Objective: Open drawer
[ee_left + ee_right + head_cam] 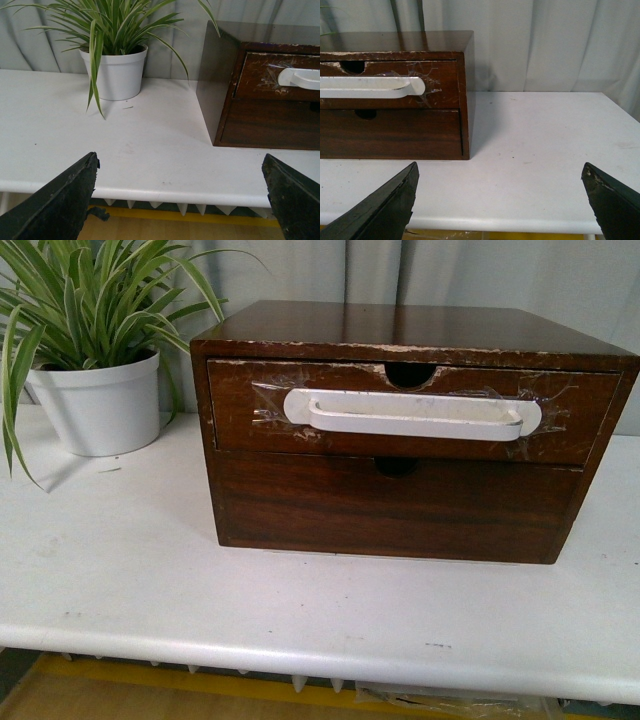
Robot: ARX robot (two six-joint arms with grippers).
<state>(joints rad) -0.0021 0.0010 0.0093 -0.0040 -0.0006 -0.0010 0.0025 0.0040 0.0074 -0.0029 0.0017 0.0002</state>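
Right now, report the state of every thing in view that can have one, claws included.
Top drawer: shut, front sitting in the cabinet frame.
White bar handle: taped on, level, untouched.
Lower drawer: shut.
Potted plant: upright on the table, beside the cabinet.
Left claw: open, empty, short of the table edge.
Right claw: open, empty, short of the table edge.

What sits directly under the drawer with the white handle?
Under the drawer sits a plain handle-less lower front with a small notch at its top. Both look shut, so their insides are hidden.
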